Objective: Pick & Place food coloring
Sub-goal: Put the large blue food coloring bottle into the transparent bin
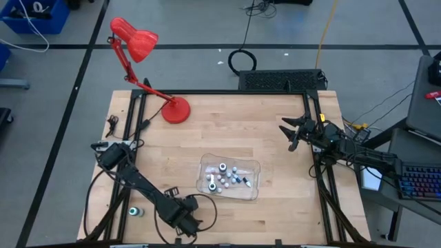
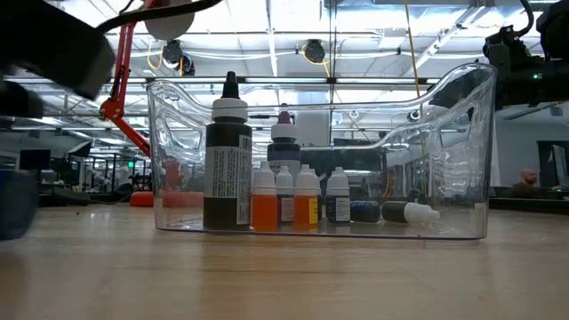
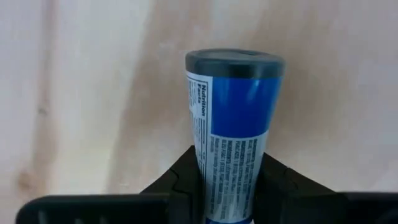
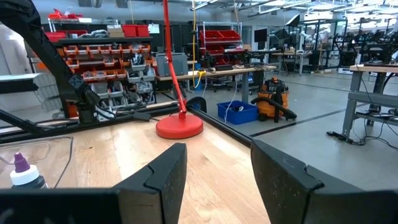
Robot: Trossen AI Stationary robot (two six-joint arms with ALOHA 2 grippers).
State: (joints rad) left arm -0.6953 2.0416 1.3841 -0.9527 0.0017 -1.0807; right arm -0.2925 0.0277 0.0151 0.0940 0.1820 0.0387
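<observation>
A blue food coloring bottle with a white printed label and a dark grey cap sits between the fingers of my left gripper. That gripper hangs near the table's near edge, left of the middle, and hides the bottle in the high view. Several small bottles stand and lie in the clear tray at mid-table. One teal-topped bottle stands alone on the table, near left. My right gripper waits open at the far right, with nothing between its fingers. My left gripper pinches the bottle's body between its two fingers, at the end away from the cap. The fingers point down from above. The cap end points away from them up toward the wrist camera. Whether it rests on the table I cannot tell.
A red desk lamp stands at the far left of the table. In the low view the tray's wall holds a tall dark bottle and a row of small ones. Bare wood lies between tray and near edge.
</observation>
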